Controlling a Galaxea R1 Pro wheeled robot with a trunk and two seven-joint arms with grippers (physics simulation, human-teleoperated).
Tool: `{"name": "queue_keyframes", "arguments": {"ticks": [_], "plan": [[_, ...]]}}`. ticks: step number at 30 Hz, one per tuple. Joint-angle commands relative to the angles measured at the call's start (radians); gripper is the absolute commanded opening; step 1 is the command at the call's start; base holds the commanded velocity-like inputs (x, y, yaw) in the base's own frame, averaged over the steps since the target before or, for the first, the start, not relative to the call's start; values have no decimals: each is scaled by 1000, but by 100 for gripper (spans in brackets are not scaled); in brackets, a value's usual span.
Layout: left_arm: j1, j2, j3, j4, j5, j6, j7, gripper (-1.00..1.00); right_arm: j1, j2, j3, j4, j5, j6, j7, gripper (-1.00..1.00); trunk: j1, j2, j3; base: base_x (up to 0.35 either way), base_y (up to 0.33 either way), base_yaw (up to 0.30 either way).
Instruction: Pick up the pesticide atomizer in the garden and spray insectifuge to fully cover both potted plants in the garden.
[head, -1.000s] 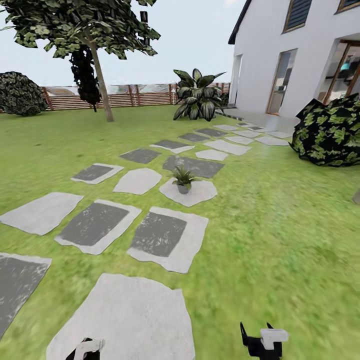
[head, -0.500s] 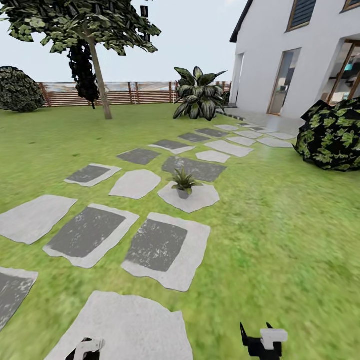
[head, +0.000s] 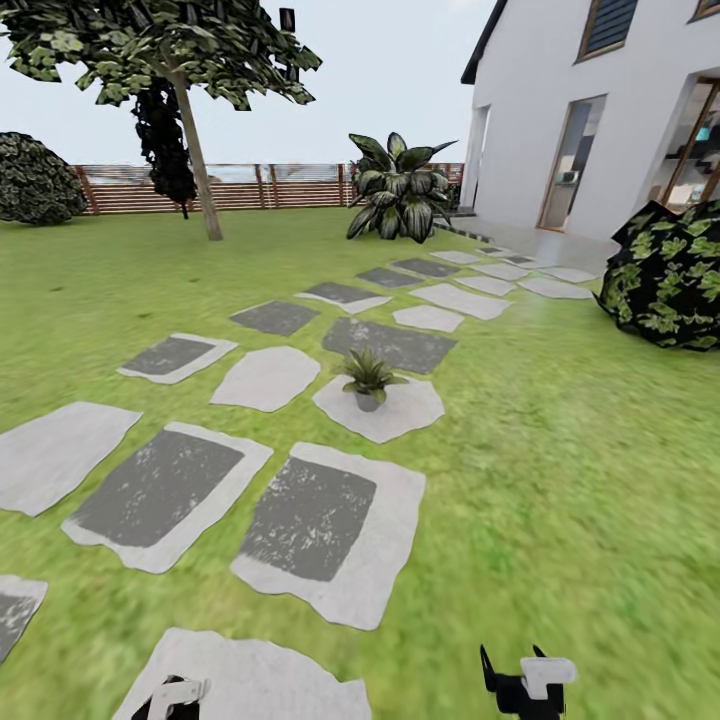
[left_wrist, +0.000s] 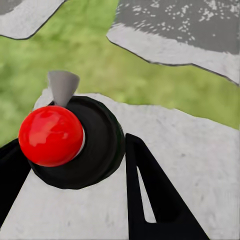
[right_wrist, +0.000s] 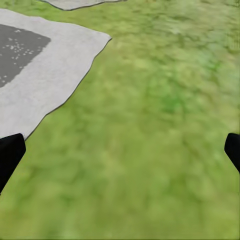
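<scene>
Green lawn (head: 560, 470) fills the garden in the head view, crossed by a path of grey stepping stones (head: 310, 520) running from the near left toward a white house (head: 590, 110) at the far right. One potted plant (head: 368, 376), a small rosette of spiky green leaves in a round grey pot, stands on a pale stone in the middle of the path. Farther back sit a large striped broad-leaved plant (head: 400, 188), a tree (head: 185, 110) at the far left, a brown slatted fence (head: 220, 188), and a dark bush (head: 668, 275) at the right. At the near edge, the left gripper (head: 172, 696) and the right gripper (head: 522, 682) just peek into view.

From the left wrist view, the left gripper (left_wrist: 70, 180) has its two dark fingers (left_wrist: 150, 190) clamped on the pesticide atomizer (left_wrist: 75, 142), seen end on: a round black body with a shiny red ball top and a small grey nozzle. Pale stone (left_wrist: 200, 150) lies beneath it, with grass and a darker stone beyond.

From the right wrist view, the right gripper (right_wrist: 120, 155) has its dark fingertips (right_wrist: 10, 152) spread wide apart at either edge, holding nothing. Blurred grass (right_wrist: 160, 125) lies beneath, with a grey stone (right_wrist: 40, 65) off to one side.
</scene>
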Motion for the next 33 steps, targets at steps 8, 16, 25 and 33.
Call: {"name": "queue_keyframes", "arguments": {"ticks": [8, 16, 25, 33], "plan": [[-1, 0, 2, 1, 1, -3, 0, -100, -1, 0, -1, 1, 0, -3, 0, 100, 0, 0, -1, 339, 35, 0], [-1, 0, 2, 1, 1, -2, 0, -100, -1, 0, -1, 1, 0, -3, 0, 100, 0, 0, -1, 339, 76, 0], [-1, 0, 2, 1, -1, -3, 0, -100, -1, 0, -1, 1, 0, -3, 0, 100, 0, 0, -1, 339, 28, 0], [-1, 0, 2, 1, -1, -3, 0, -100, -1, 0, -1, 1, 0, -3, 0, 100, 0, 0, -1, 339, 1, 0]]}}
